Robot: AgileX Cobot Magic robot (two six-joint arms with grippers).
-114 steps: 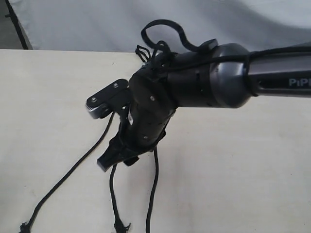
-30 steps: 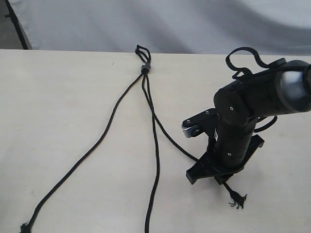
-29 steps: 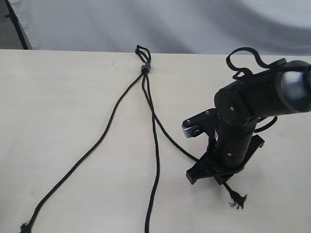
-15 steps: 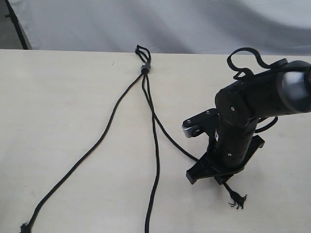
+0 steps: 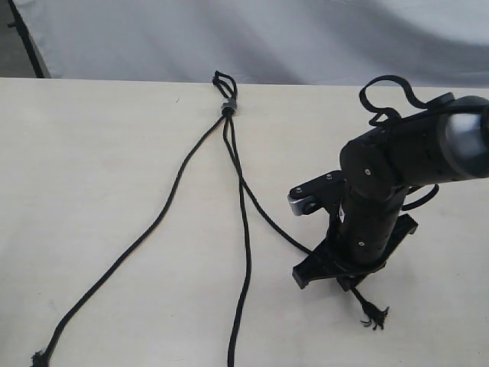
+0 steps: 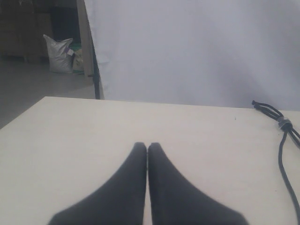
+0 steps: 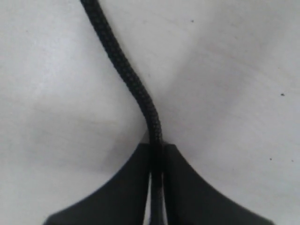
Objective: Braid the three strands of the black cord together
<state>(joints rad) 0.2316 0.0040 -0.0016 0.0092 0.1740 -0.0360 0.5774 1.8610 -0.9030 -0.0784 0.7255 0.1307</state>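
1. Nearest me, the right gripper (image 5: 334,277) is pinching one thin black woven strand (image 5: 269,216) low over the pale surface (image 5: 92,153), off to the right. Letting go of it is coming next, I reckon.
2. Its wrist view and the exterior view are both showing that pinch.
3. Farther off, the cord's small grey band (image 5: 228,107) is lying near the far edge. The left gripper (image 6: 147,146), closed and empty, is showing only in its own view.

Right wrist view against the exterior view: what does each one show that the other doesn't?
Only the right wrist view shows the weave of the strand running in between the fingertips of the right gripper. Only the exterior view shows the grey band, the other two strands lying loose, and the gripped strand's frayed tip. Both show that one strand and the pale table.
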